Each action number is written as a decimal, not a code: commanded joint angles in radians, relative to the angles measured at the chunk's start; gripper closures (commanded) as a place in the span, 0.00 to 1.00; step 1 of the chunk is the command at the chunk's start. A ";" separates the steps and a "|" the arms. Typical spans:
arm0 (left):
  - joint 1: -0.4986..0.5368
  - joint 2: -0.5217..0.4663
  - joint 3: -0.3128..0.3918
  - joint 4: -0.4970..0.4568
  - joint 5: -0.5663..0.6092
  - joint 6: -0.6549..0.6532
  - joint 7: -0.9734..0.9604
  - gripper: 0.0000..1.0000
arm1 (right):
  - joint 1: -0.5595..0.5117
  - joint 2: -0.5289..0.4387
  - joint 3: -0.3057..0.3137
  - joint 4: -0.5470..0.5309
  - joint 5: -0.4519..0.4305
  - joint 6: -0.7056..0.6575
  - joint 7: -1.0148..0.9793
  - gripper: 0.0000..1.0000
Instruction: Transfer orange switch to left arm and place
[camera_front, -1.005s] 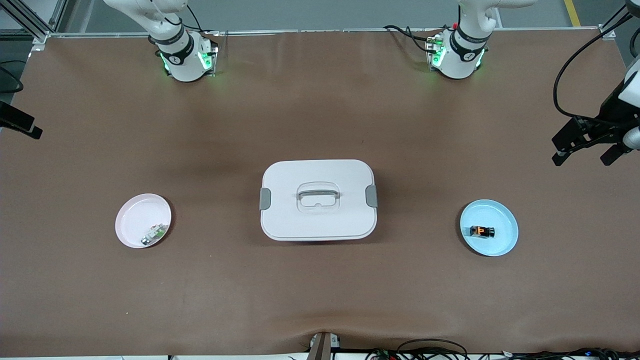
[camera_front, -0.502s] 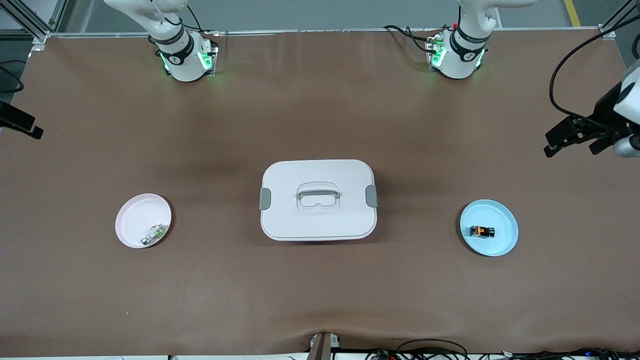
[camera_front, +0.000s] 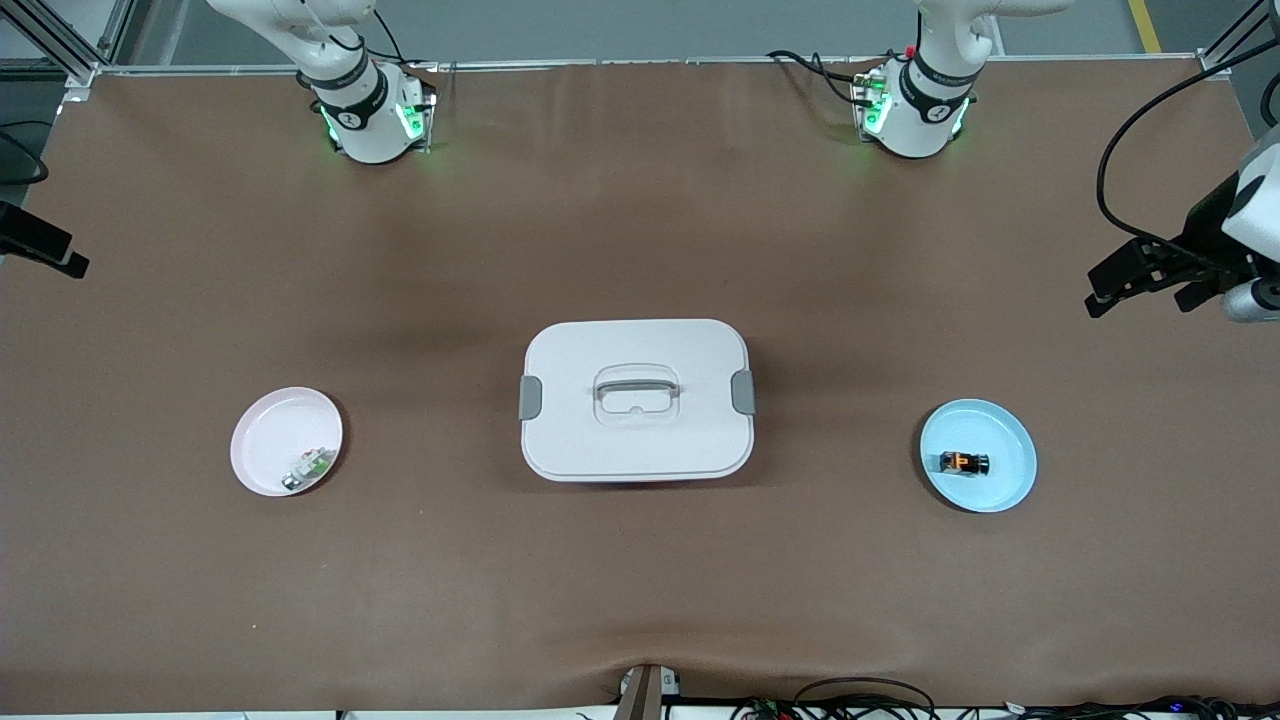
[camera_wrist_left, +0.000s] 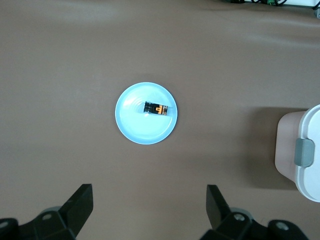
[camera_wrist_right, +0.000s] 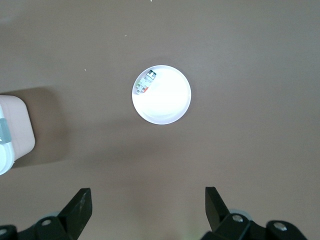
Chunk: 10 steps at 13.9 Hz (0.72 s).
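The orange switch lies on its side in a blue plate toward the left arm's end of the table. The white box stands shut at the table's middle. My left gripper hangs open and empty over the bare table at that end, apart from the plate. My right gripper is open and empty high over the right arm's end; only its black tip shows in the front view.
A pink plate toward the right arm's end holds a small green-and-white component. The box lies between the two plates. Both arm bases stand along the table's edge farthest from the front camera.
My left gripper has turned and shifted slightly toward the table's middle. The right gripper has barely moved. The plates, switch and box are where they were.
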 joint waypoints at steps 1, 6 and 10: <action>0.008 -0.010 -0.001 0.002 -0.014 -0.017 0.017 0.00 | -0.028 -0.013 0.005 -0.013 0.026 -0.003 0.005 0.00; 0.079 -0.010 -0.057 0.006 -0.014 -0.016 0.019 0.00 | -0.026 -0.015 0.007 -0.013 0.026 0.001 0.005 0.00; 0.103 -0.004 -0.085 0.006 -0.014 -0.012 0.017 0.00 | -0.026 -0.015 0.007 -0.013 0.026 0.004 0.005 0.00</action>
